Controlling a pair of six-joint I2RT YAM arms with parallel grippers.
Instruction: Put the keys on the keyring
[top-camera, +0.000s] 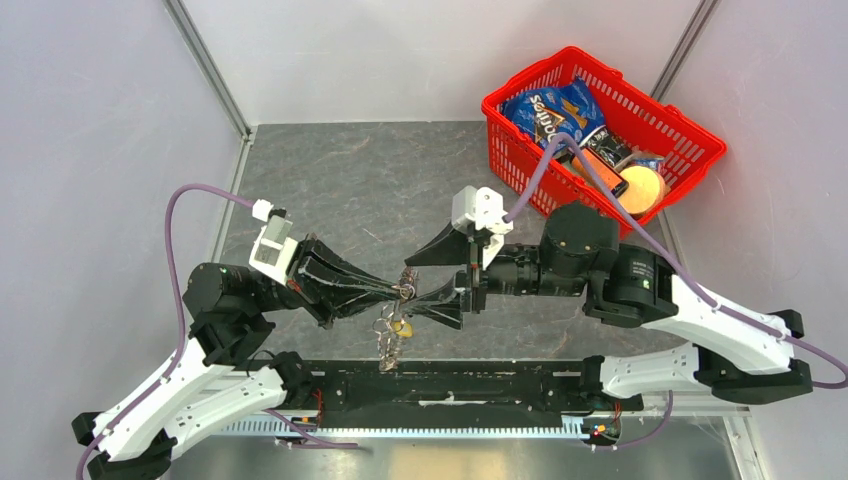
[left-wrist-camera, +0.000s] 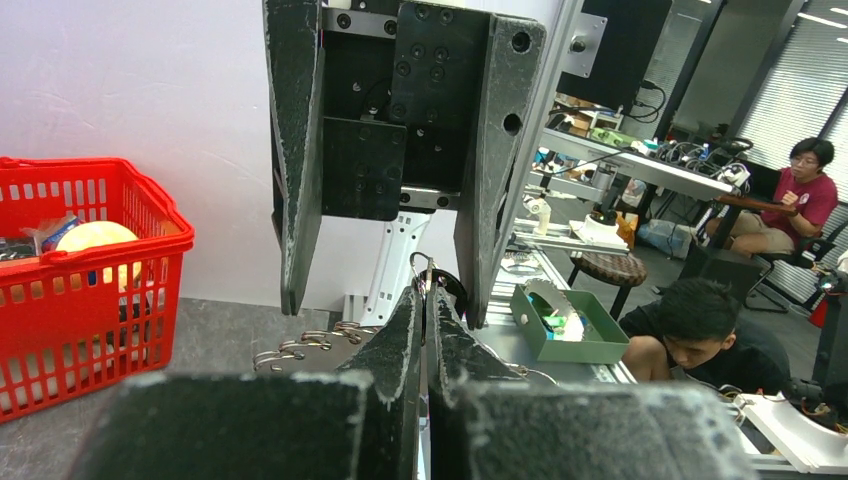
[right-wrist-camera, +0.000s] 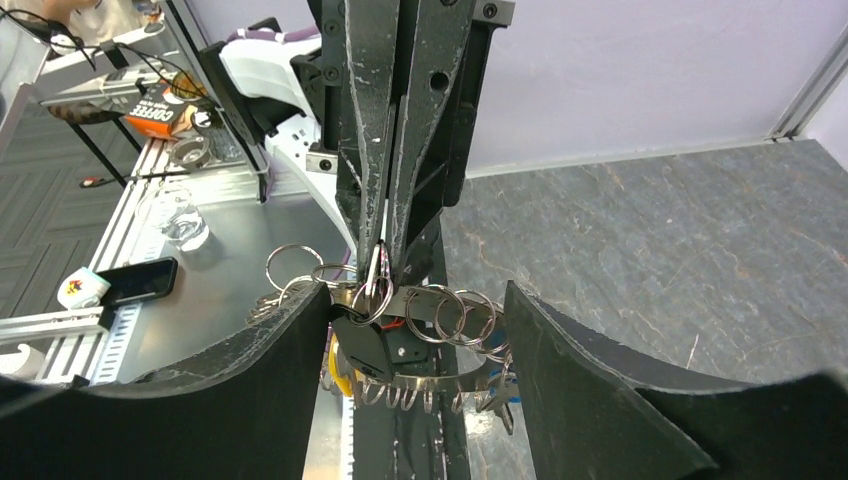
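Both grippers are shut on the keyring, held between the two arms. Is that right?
No. Only the left gripper is shut on the keyring; the right gripper is open, straddling it without pinching. The right wrist view shows this.

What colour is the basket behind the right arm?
Red: the basket is red plastic mesh, seen most clearly in the top external view.
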